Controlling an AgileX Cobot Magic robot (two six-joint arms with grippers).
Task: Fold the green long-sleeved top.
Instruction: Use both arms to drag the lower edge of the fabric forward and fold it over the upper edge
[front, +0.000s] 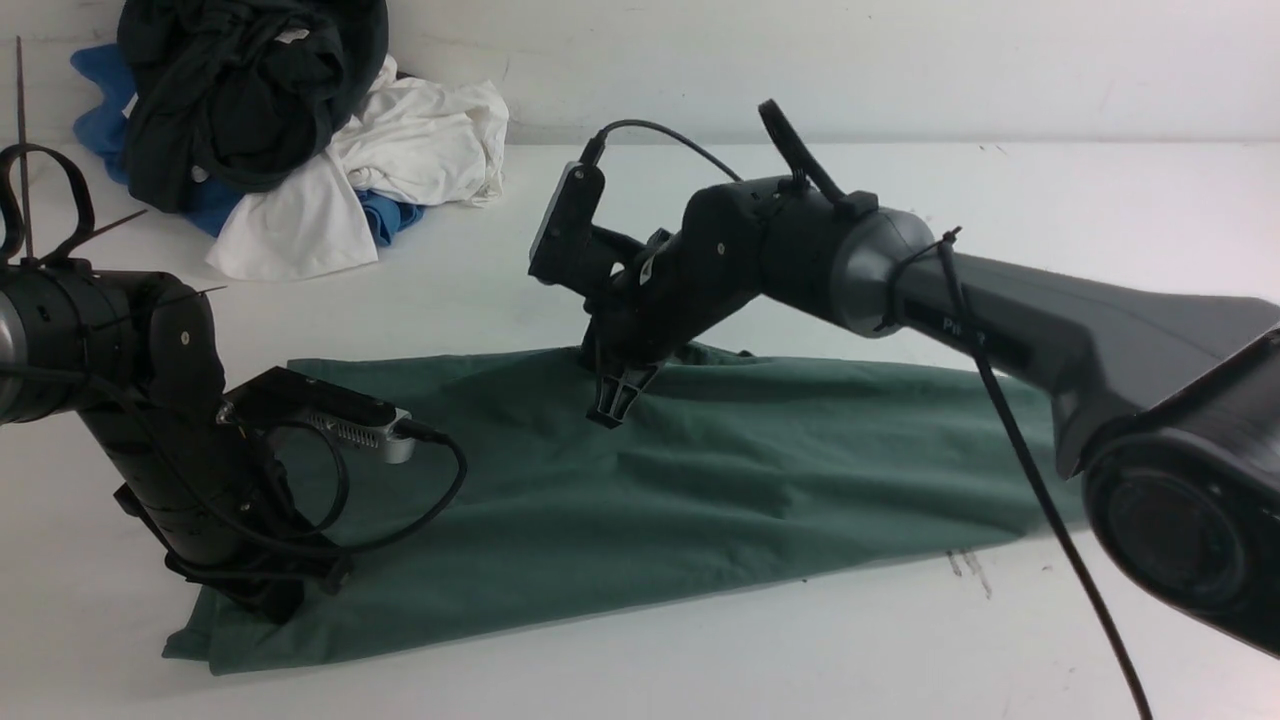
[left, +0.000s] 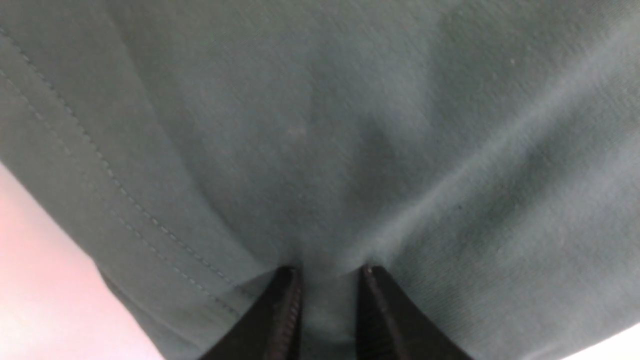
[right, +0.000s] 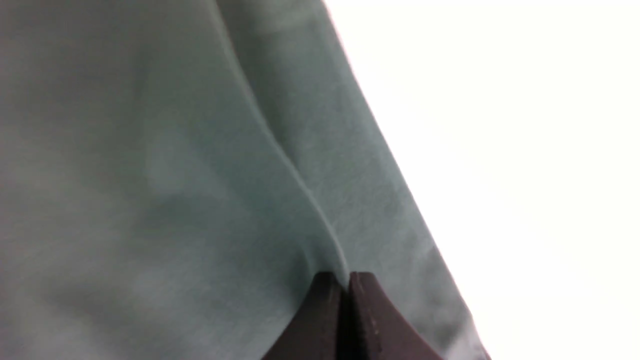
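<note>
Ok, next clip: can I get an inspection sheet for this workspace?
Surface: white table, small dark scuffs near the top's edge.
Job's things: green long-sleeved top, lying flat, lightly wrinkled.
Clutter: pile of black, white and blue garments, far left, apart from the top.
Grippers: left gripper part open around a fold by a stitched hem; right gripper shut on a ridge of the top.
Cables: black cable hangs from the right arm; cable loop at the left wrist camera.
Surroundings: white wall.

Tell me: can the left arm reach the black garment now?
Probably not yet: the left arm is low over the top at its near corner and must lift clear first. Nothing blocks the way across the table, but the black garment lies far back.
</note>
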